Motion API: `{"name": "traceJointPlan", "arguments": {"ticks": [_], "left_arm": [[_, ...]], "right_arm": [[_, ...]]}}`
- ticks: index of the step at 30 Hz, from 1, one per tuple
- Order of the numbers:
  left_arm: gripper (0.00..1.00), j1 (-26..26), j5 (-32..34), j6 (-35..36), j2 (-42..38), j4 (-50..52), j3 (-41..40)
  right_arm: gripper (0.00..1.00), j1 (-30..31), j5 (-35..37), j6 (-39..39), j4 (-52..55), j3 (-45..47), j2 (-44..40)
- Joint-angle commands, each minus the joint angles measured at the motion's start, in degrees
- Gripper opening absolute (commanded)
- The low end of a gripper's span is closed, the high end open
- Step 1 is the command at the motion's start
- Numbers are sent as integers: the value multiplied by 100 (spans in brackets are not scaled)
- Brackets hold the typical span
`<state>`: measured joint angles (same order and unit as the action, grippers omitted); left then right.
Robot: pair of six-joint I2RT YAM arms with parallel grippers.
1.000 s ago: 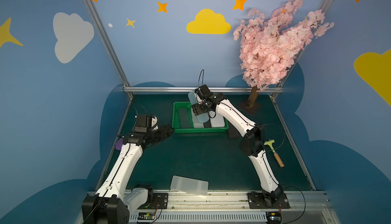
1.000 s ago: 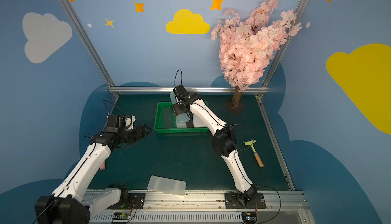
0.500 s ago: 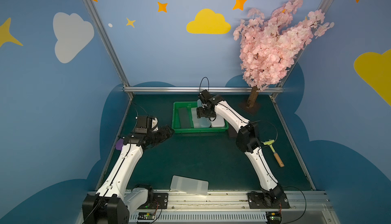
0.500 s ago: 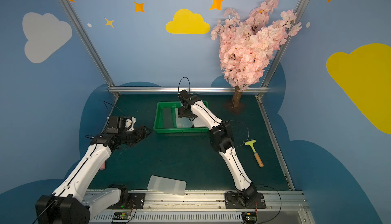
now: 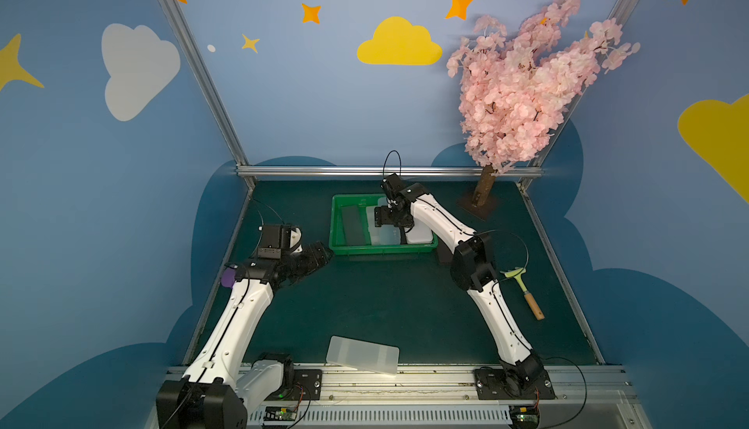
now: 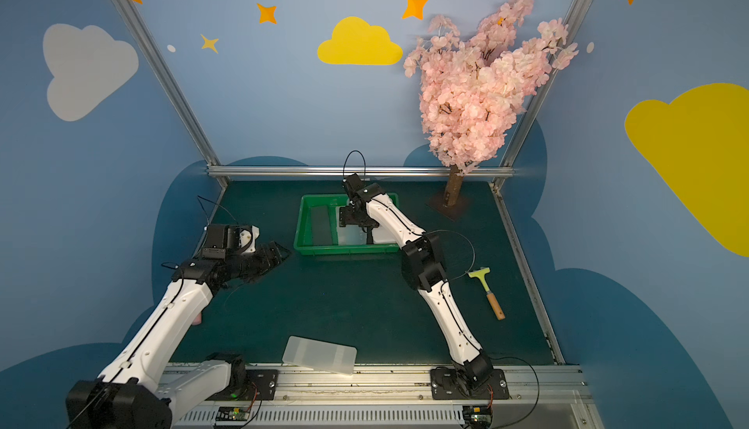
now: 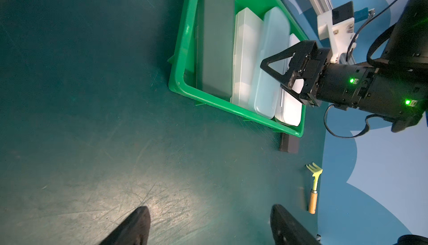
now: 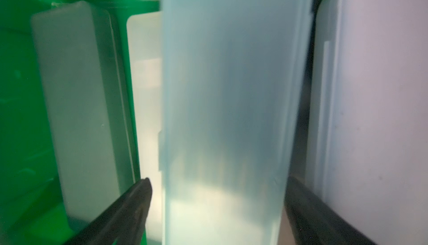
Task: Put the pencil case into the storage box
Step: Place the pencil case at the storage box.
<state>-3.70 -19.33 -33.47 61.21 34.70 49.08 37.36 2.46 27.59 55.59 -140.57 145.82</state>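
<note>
Right gripper (image 8: 217, 180): jaws spread, straddling the pale blue pencil case (image 8: 231, 93), with a clear gap at one finger and the other close alongside, so no pinch. The case lies inside the storage box (image 7: 183, 47), far-centre on the table, third from the left between a frosted white case (image 7: 247, 54) and a white case (image 7: 289, 107). A dark case (image 7: 215, 35) sits leftmost. Whether the blue one lies flat I cannot tell. This looks like the release step, placement done. The next move calls for a straight lift, fingers clear of neighbours and rim. Left gripper (image 7: 210, 223) hovers with jaws apart and empty, left of the box. Another clear case (image 5: 362, 360) lies at the near edge, outside the box.
</note>
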Motion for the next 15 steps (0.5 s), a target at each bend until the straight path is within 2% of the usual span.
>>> {"name": "traceJointPlan", "arguments": {"ticks": [1,4,9,15], "left_arm": [[84,-190,145,593,18,451,275],[84,-472,386,985,74,881,426],[84,-642,426,1216,-92,1162,322],[85,-1047,378,1405,-63,1391,313]], "right_arm": [[98,128,258,-400,83,-5,-673],[99,222,516,-783,8,319,-1314],[99,345,868,-1376,-310,1610,-2524],[99,631,316,-2776,-718,3538,-3729]]}}
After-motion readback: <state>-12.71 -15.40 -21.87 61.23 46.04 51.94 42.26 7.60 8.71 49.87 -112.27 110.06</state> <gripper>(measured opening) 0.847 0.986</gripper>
